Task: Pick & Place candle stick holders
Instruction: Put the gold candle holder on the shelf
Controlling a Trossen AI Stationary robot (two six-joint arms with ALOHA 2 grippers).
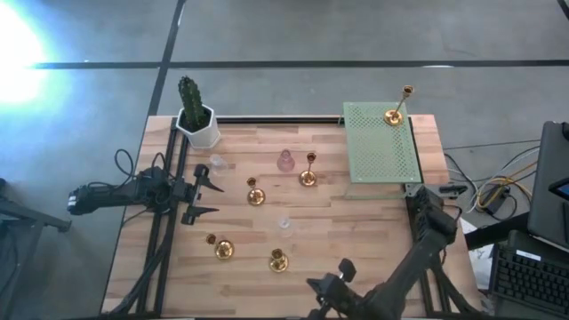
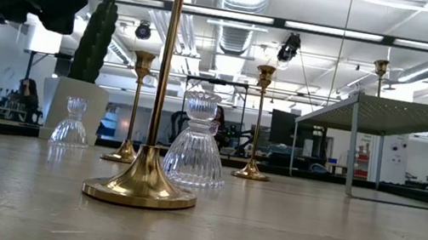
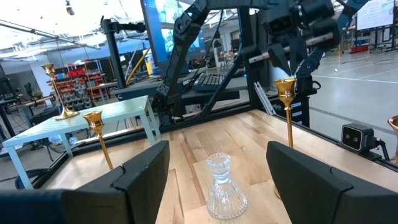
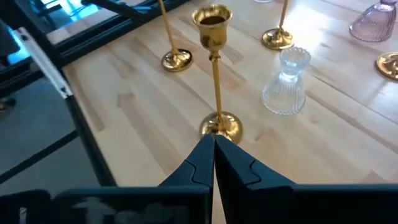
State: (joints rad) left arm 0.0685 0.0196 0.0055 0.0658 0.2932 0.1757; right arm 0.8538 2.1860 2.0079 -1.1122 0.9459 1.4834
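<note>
Gold holder (image 2: 141, 186) nearest, another (image 1: 394, 116) on green rack (image 1: 378, 151)

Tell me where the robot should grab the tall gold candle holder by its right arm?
Probably the thin stem of the gold candle holder, about halfway up, coming in level from the side of the right end effector. It stands upright, and the stem is slim enough to pinch, unlike the wide flat base. The shut fingers must open first.

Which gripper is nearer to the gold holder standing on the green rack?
Right. The right gripper sits at the table's near edge, well short of the gold holder on the green rack; the left gripper is farther, across the table.
</note>
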